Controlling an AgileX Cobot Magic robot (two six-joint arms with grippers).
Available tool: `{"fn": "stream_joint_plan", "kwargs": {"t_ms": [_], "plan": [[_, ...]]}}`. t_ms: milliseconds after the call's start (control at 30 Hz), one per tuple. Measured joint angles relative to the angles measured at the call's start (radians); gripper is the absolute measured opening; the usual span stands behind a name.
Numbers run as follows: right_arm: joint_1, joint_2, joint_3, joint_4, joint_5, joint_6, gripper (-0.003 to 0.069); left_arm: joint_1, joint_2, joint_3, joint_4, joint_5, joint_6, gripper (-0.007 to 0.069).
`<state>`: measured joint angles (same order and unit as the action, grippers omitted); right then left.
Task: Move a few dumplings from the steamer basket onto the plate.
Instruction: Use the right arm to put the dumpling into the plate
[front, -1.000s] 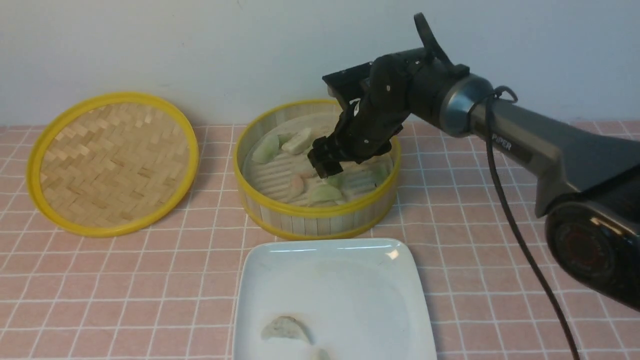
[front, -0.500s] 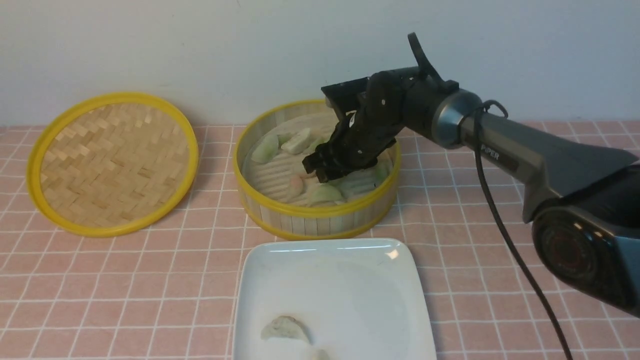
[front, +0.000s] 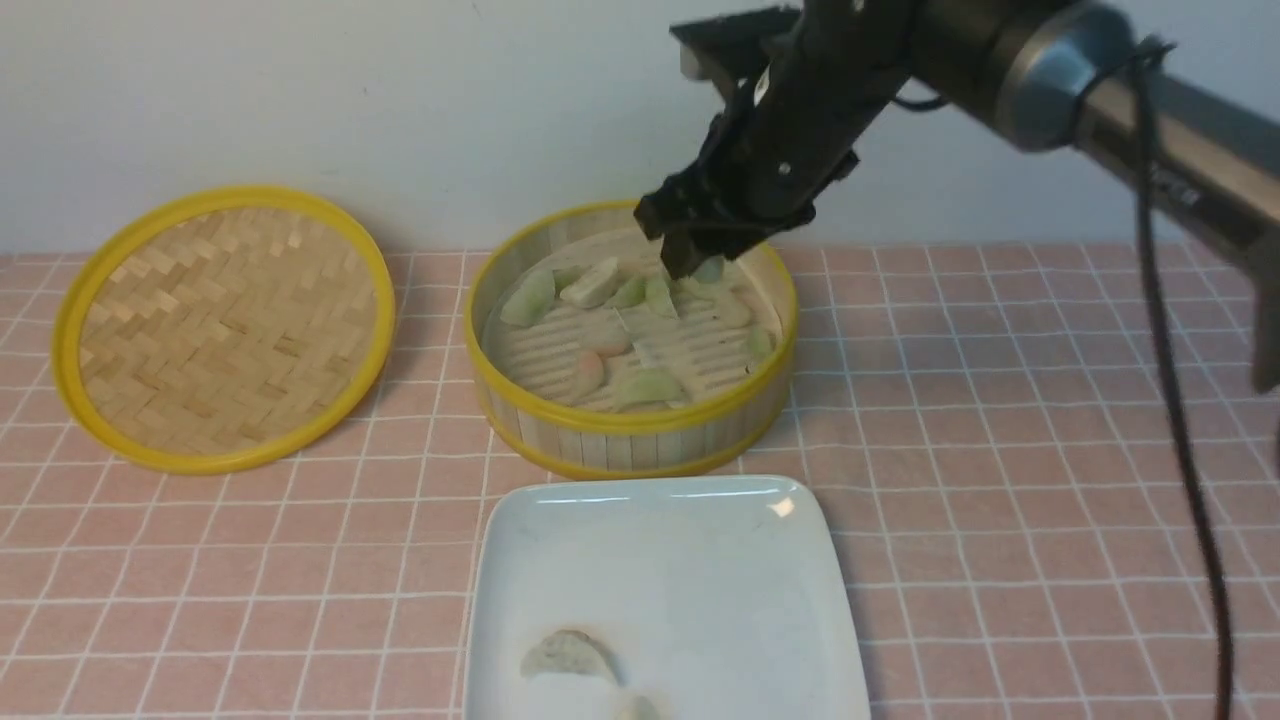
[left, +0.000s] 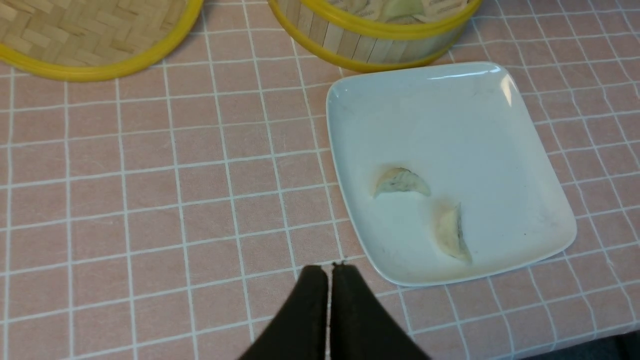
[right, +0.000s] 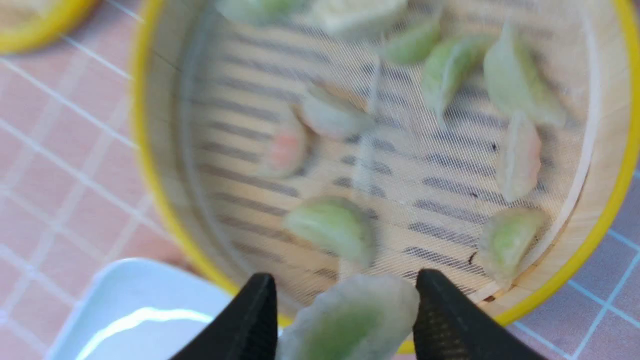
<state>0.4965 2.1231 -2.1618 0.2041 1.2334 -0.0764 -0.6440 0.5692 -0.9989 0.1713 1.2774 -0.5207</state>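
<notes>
Far left, a flat round lid (front: 225, 325) leans against the wall, its lower edge on the pink grid-lined tablecloth (front: 1000, 450). It is bamboo woven in a herringbone pattern inside a yellow rim.

The left gripper (left: 329, 270) hangs over the cloth, just beside the plate's near left edge. Its jaws are pressed together with nothing between them.

At centre stands the steamer basket (front: 630, 425), which is round with an upright slat wall, yellow rims and a slatted floor under fine mesh. It contains loose dumplings (front: 648, 385), soft translucent crescents. Most are pale green, some off-white, one pinkish, and they are scattered across the floor.

Just in front of the basket sits the plate (front: 700, 560), glossy, pale bluish-white and square with rounded corners. Two off-white dumplings (left: 400, 182) lie near each other on its near half, not touching.

The right gripper (right: 345, 300) is above the basket's far side, clamped on a pale green dumpling (right: 350, 320) held clear of the floor.
</notes>
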Motion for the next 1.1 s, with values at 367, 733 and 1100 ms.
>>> {"fn": "stream_joint_plan", "kwargs": {"t_ms": [367, 733, 1100], "plan": [[0.025, -0.323, 0.617, 0.128, -0.023, -0.044, 0.0325, 0.000, 0.000, 0.000, 0.001, 0.000, 0.000, -0.0006], [0.027, -0.239, 0.834, 0.276, -0.258, -0.051, 0.0347, 0.000, 0.000, 0.000, 0.001, 0.000, 0.000, -0.0006], [0.028, -0.243, 0.720, 0.249, -0.089, -0.051, 0.0581, 0.000, 0.000, 0.010, 0.001, 0.000, 0.000, -0.0006]]}}
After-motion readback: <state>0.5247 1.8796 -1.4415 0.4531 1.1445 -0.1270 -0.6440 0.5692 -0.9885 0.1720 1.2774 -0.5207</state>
